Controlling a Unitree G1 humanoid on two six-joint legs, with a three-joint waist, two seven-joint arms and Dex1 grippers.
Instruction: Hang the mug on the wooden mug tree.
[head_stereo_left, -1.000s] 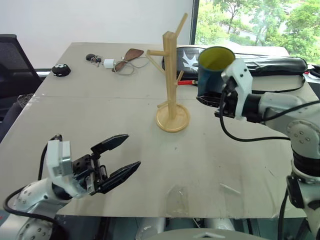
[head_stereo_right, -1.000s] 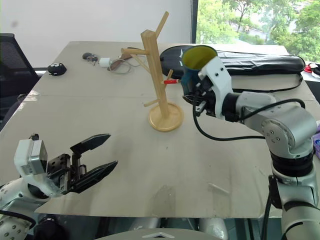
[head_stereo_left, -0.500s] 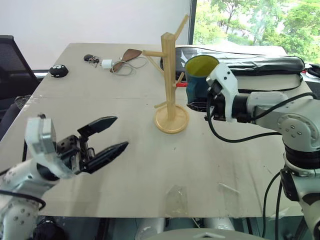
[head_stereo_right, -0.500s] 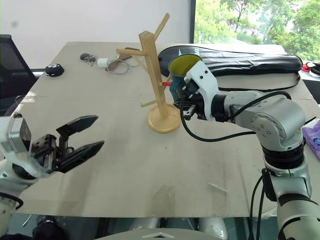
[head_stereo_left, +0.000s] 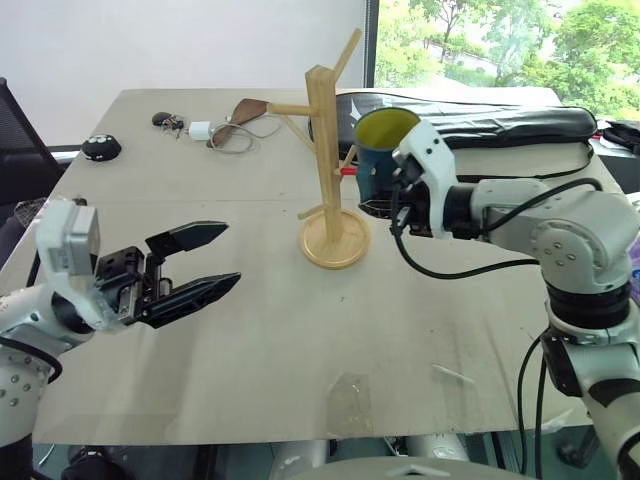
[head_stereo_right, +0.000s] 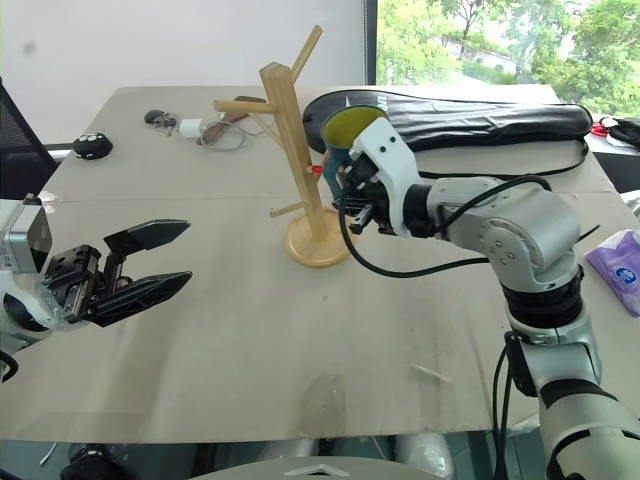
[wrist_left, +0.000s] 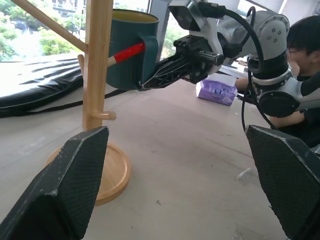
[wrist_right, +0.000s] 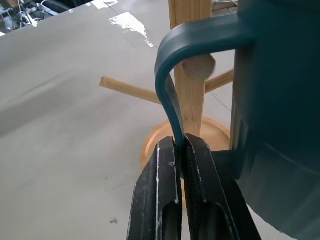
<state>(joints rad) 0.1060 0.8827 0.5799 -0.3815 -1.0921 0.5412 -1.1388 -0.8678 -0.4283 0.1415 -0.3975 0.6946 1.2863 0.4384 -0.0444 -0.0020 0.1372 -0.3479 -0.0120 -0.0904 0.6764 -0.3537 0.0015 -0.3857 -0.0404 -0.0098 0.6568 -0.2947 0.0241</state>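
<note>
The teal mug (head_stereo_left: 381, 152), yellow-green inside, hangs upright in the air just right of the wooden mug tree (head_stereo_left: 322, 140), close against its post. My right gripper (wrist_right: 179, 146) is shut on the mug's loop handle (wrist_right: 172, 75) from below. In the right wrist view the round end of a peg (wrist_right: 198, 66) shows through the handle loop. A red-tipped peg (wrist_left: 125, 52) reaches the mug beside the handle. My left gripper (head_stereo_left: 233, 253) is open and holds nothing, hovering above the table well left of the tree's round base (head_stereo_left: 335, 243).
A long black bag (head_stereo_left: 500, 125) lies along the back right of the table. Keys, a white charger with cable (head_stereo_left: 200, 130) and a black puck (head_stereo_left: 100, 147) sit at the back left. A purple tissue pack (head_stereo_right: 622, 268) lies far right. A person (wrist_left: 306, 45) sits beyond it.
My right gripper has carried the mug leftward, up close to the tree's post. My left gripper has risen and drawn a little to the left, still open.
</note>
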